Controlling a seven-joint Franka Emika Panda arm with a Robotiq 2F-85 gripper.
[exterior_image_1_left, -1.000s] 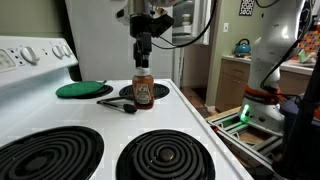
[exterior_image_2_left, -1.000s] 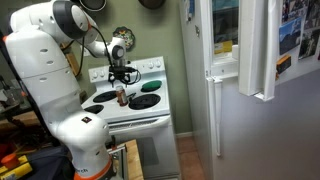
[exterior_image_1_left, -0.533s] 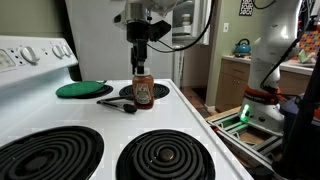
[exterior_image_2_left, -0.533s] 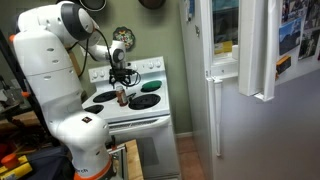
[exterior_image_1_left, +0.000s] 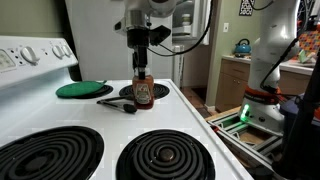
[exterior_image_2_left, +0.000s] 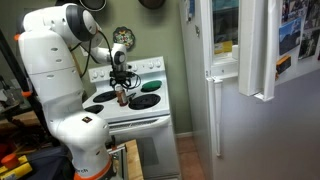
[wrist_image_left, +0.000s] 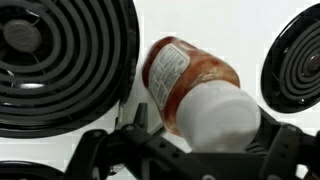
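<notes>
In an exterior view, the gripper (exterior_image_1_left: 140, 63) is hanging at the upper middle of the frame. It is lower than a second ago and is now around the cap of the bottle (exterior_image_1_left: 143, 92). The bottle is standing upright in its same central spot, near a black utensil (exterior_image_1_left: 118, 102) and a green lid (exterior_image_1_left: 84, 89). In an exterior view from farther off, the gripper (exterior_image_2_left: 121, 83) is sitting closer over the bottle (exterior_image_2_left: 122, 97), left of centre on the stove (exterior_image_2_left: 140, 128). In the wrist view, the gripper (wrist_image_left: 192, 150) is spreading wide open along the bottom edge and gripping nothing. The bottle (wrist_image_left: 195, 85) is at centre between the burners (wrist_image_left: 55, 60).
</notes>
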